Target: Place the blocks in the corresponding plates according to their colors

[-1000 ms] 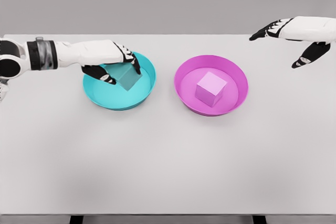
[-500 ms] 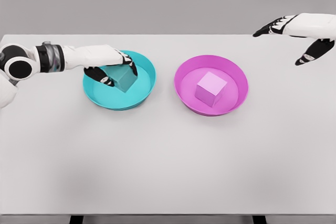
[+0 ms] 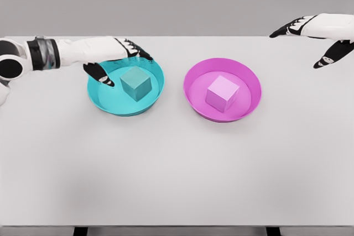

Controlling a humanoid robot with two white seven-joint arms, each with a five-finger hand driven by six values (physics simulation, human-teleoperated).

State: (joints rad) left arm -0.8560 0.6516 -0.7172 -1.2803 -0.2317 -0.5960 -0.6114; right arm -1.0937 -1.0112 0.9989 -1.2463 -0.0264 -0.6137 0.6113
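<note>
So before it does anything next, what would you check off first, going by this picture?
1. Teal block sits inside the teal plate: ok.
2. Pink block sits inside the pink plate: ok.
3. Left hand has let go, fingers spread and apart from the teal block: ok.
4. Left hand is off the teal plate: not ok, it hangs over the plate's back-left rim, so it should lift before pulling away.
5. Right hand is away from both plates, open near the table's far right corner: ok.
6. Any block lying loose on the table: none visible, ok.
</note>
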